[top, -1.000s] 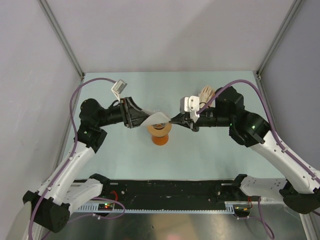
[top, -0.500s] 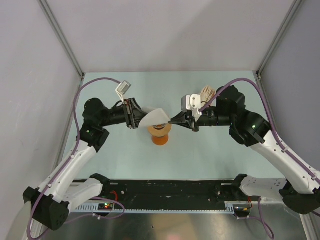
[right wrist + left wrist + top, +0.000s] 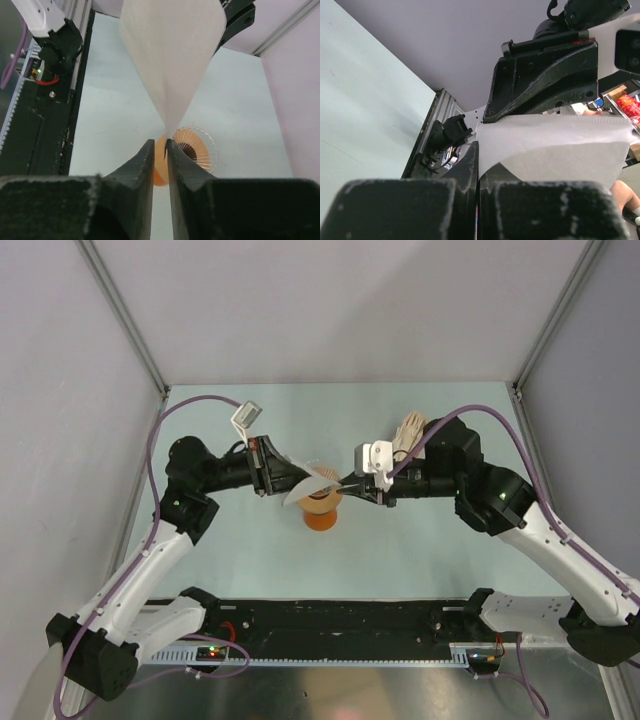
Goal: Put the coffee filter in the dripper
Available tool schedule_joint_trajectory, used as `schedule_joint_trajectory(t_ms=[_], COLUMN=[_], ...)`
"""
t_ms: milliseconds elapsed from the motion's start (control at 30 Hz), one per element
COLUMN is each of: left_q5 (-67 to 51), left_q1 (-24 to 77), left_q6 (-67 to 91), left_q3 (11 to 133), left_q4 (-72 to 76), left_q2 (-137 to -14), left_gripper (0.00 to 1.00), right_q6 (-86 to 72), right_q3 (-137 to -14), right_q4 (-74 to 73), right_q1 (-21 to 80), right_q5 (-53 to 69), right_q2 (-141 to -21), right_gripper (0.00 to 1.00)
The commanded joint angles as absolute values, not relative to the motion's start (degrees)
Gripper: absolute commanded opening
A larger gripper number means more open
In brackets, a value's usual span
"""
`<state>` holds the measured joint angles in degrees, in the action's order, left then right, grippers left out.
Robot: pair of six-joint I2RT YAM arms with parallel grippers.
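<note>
Looks like the lining-up step: the left gripper point(image 3: 288, 478) is clamped on the coffee filter point(image 3: 306, 486), held right above the dripper point(image 3: 322, 502). The right gripper point(image 3: 345, 483) has its jaws a crack apart at the tip. Next it probably needs lowering point-down, gently. Pale green table point(image 3: 430, 550), grey walls point(image 3: 330, 310).

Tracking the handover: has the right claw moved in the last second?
Yes. The right claw has opened a crack; the dripper stayed put.
</note>
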<state>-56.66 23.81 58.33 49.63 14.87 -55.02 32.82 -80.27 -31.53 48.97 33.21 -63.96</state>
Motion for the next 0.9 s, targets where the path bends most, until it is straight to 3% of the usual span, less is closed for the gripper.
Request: schedule_joint_trajectory(t_ms=[0, 133, 367, 700, 867], left_q5=[-55.6, -55.4, -51.0, -27.1, -11.2], left_q1=[23.1, 22.8, 21.9, 21.8, 22.5], left_q6=[56.0, 49.3, 29.7, 10.5, 6.6], left_q3=[52.4, 53.8, 59.6, 65.2, 68.2], left_q4=[15.4, 8.4, -13.1, -28.6, -28.8], left_q2=[-54.9, -54.9, -55.5, -50.9, -48.6], left_gripper=[0.0, 0.0, 0.0, 0.0, 0.0], right_q6=[34.5, 32.0, 24.9, 9.6, 5.9], right_q3=[-80.6, -83.6, -86.3, -83.5, -85.3], right_q4=[-33.1, -36.5, -40.5, -34.3, -32.8], right_q1=[49.0, 46.5, 45.0, 42.3, 38.3], right_q5=[30.7, 31.8, 26.2, 12.6, 9.8], right_q2=[-63.1, -62.0, -56.2, -48.2, -52.1], right_gripper=[0.3, 0.5, 0.67, 0.83, 0.8])
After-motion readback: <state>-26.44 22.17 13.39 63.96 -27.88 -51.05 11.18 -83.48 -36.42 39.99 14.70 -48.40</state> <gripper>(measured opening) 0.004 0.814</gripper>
